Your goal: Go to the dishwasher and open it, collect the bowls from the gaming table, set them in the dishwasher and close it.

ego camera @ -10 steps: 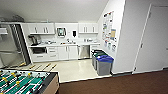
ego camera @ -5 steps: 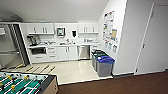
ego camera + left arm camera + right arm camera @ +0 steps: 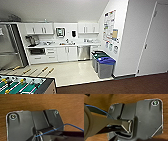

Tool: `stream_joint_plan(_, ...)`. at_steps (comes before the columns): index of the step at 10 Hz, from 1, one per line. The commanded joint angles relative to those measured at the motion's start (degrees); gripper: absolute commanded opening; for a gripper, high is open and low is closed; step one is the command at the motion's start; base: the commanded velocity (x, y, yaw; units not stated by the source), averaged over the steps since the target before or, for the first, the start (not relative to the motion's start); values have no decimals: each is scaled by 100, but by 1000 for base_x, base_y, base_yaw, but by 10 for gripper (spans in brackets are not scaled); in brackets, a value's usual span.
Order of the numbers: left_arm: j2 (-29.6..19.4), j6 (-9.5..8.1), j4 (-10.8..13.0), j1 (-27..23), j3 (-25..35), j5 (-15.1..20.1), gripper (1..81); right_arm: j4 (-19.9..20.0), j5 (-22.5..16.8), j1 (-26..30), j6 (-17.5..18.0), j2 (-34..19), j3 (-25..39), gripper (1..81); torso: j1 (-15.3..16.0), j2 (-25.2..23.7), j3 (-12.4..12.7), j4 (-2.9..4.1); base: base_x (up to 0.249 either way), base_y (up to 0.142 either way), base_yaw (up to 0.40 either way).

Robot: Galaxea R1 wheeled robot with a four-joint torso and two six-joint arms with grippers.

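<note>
White cabinets and a pale counter run along the far wall of a small kitchenette under a sloping ceiling, seen from where dark brown carpet meets a glossy cream floor (image 3: 72,72). Farthest left stands a tall brushed-steel refrigerator (image 3: 10,46), and below it, nearest me, the corner of a wooden table-football table with a green field (image 3: 23,86) juts in, its rods ending in wooden handles over the cream floor. Moving right, a dark coffee machine (image 3: 31,40) sits on the counter above a black built-in microwave (image 3: 37,51), then white drawers and cupboard doors below a sink. Next comes the dishwasher with its brushed stainless-steel front (image 3: 83,52), built in under the counter with its door up, flush against the cabinets. Just right of it, three grey bins stand close together, a black-lidded and a green-lidded one (image 3: 99,54) behind a blue-lidded one (image 3: 106,65). Posters (image 3: 110,28) hang on the white wall beyond, then a pale door. Both wrist cameras look down on brown wood-grain flooring past the robot's own dark plate; whether either gripper is clenched or released, I cannot tell.
</note>
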Motion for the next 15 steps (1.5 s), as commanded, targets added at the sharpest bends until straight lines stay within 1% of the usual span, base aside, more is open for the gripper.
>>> stream_joint_plan(1, 1, 35, 7, -352, 63, 263, 811, -43, -253, 315, -26, -94, 54, 811, 0, 0, 0, 0, 145, 0, 0)
stream_joint_plan(9, -8, 35, -11, -352, -7, 255, 811, -43, -253, 315, -26, -103, -34, 811, 0, 0, 0, 0, 146, 0, 0)
stream_joint_plan(13, -17, 26, -11, -343, -262, 263, 811, -52, -253, 306, -26, -200, -359, 811, 0, 0, 0, 0, 145, 0, 0)
stream_joint_plan(14, -52, 26, -19, -352, -280, 255, 811, -44, -253, 315, -26, -191, -517, 811, 2, 0, 0, 0, 141, 0, 0)
stream_joint_plan(15, -61, 26, -19, -343, -280, 263, 811, -52, -262, 323, -26, -191, -535, 811, 2, 0, 0, 0, 135, 0, 0)
